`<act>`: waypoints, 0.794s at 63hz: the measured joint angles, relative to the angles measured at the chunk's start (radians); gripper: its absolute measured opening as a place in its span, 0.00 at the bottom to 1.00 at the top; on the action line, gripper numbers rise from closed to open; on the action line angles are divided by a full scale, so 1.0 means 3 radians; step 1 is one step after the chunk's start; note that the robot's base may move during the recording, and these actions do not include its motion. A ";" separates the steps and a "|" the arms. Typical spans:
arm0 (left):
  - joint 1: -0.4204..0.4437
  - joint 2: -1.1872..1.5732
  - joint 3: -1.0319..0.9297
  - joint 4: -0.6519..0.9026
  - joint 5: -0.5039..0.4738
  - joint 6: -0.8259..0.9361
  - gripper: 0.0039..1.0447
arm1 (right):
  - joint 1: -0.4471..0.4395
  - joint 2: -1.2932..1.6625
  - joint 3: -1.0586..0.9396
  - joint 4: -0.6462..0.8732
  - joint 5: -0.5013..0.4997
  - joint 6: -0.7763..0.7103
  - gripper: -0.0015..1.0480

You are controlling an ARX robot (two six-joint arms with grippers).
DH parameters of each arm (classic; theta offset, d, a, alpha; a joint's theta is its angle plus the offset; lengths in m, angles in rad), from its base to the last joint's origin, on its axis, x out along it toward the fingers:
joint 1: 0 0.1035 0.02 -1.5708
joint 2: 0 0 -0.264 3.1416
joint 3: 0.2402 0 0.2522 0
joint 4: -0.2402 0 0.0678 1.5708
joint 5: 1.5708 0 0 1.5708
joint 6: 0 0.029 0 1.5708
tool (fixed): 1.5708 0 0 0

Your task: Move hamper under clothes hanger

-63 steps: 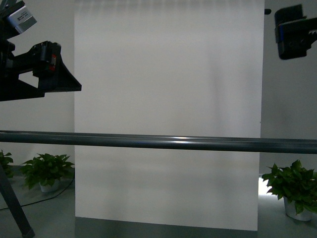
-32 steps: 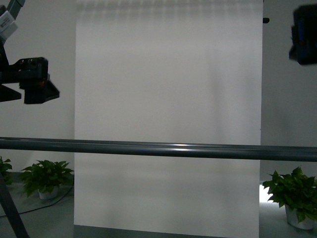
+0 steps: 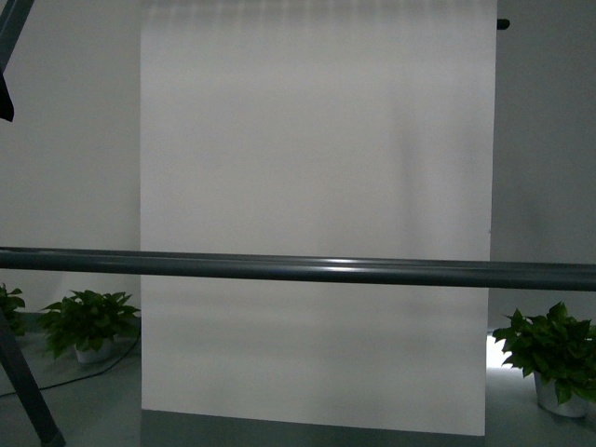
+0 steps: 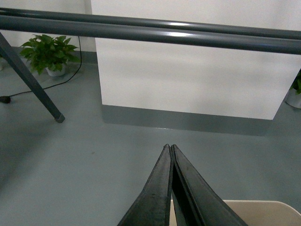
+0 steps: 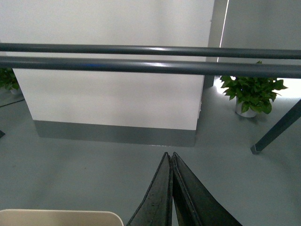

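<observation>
The clothes hanger's dark grey horizontal bar (image 3: 298,268) crosses the front view, with a slanted leg (image 3: 28,391) at the lower left. Two of its bars show in the left wrist view (image 4: 150,32) and the right wrist view (image 5: 150,65). A beige corner of the hamper (image 4: 263,213) shows beside my left gripper (image 4: 169,147), and another corner (image 5: 61,217) beside my right gripper (image 5: 169,154). Both grippers are shut and empty, held above the grey floor, short of the bars. Only a sliver of my left arm shows in the front view.
A white backdrop panel (image 3: 317,214) stands behind the rack. Potted plants sit on the floor at the left (image 3: 86,321) and right (image 3: 549,358). A black cable (image 4: 42,87) runs on the floor near the left plant. A rack leg (image 5: 277,129) slants down at the right.
The right arm has dropped out of the front view, and the left arm nearly so; a second ago they hung at its upper left and upper right. The front view's framing bobbed slightly.
</observation>
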 joint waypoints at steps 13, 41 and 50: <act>0.0000 -0.0273 -0.0392 0.0089 -0.0001 0.0000 0.03 | -0.0212 -0.0257 -0.0366 0.0092 -0.0280 0.0004 0.02; 0.0000 -0.1063 -0.1034 -0.0041 -0.0003 -0.0001 0.03 | -0.0310 -0.0926 -0.0963 0.0028 -0.0300 0.0005 0.02; 0.0000 -0.1354 -0.1157 -0.0209 -0.0001 0.0000 0.03 | -0.0310 -0.1157 -0.1068 -0.0097 -0.0300 0.0005 0.02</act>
